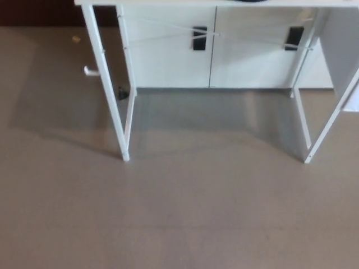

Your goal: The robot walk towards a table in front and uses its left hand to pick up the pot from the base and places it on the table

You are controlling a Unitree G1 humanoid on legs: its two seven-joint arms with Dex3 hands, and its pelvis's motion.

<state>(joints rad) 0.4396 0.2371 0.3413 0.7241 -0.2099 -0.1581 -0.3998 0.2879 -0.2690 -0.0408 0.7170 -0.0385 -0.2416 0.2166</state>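
view: the head camera looks down on a floor and the lower part of a white table straight ahead
tabletop (168,3): only its white front edge shows, running along the top border of the picture
dark sliver (247,1): a thin curved shape lies on the tabletop at the very top edge, right of the middle; it may be the pot or its base, but too little shows to tell which
left hand: outside the picture, so I cannot tell whether its fingers are spread or pressed together
right hand: also outside the picture, and its state cannot be told either
left front leg (106,84): a white tube slanting down to a foot on the floor
right front leg (331,117): a white tube slanting down and inward to its foot at the right
cross braces (168,33): thin pale lines crossing between the rear legs
cabinet (168,56): white doors behind the table, reaching down to the floor
black handles (199,38): two dark rectangles, one on each door, well apart
floor (179,213): plain grey-brown, with soft shadow under and to the left of the table
small dark object (122,94): on the floor just beside the left rear leg, too blurred to name
yellowish scrap (76,38): on the floor left of the table, near the top
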